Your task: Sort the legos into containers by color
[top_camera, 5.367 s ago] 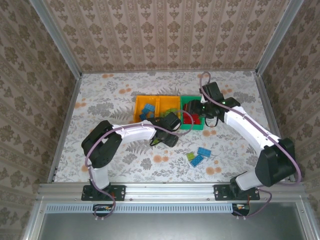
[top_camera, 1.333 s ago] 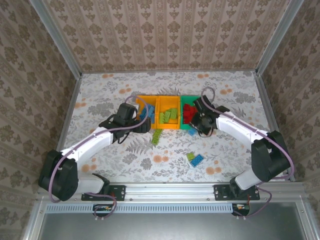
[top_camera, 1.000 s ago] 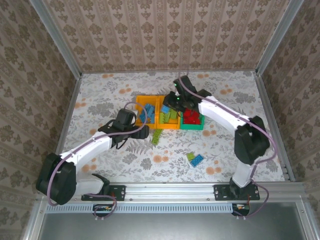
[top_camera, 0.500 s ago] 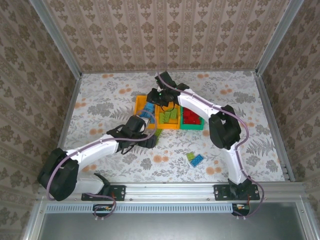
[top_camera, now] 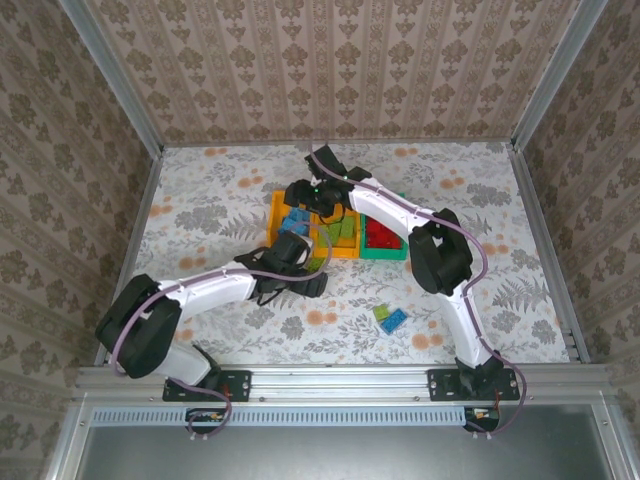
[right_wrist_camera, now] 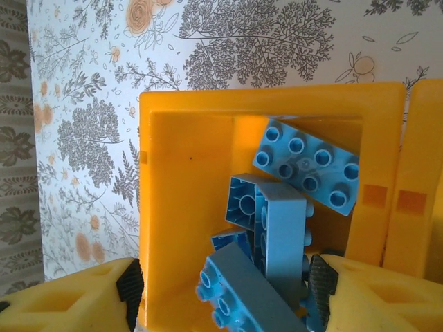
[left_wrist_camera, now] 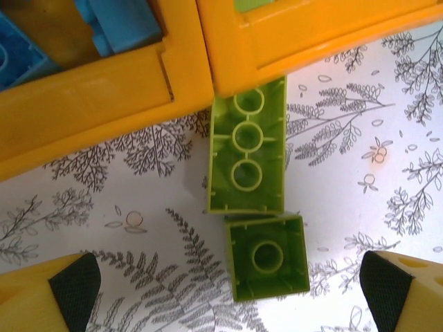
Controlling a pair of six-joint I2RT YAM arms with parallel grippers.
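Left hand held wide, empty, just short of long lime lego; its axis laid across finger line. Right hand parted, nothing gripped.

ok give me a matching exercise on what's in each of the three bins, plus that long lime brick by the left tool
Things:
1. left orange bin
2. middle orange bin
3. green bin
4. long lime brick

States:
A. holds red bricks
B. lies on the table, hollow side up
C. holds blue bricks
D. holds lime bricks

Pairs: 1-C, 2-D, 3-A, 4-B
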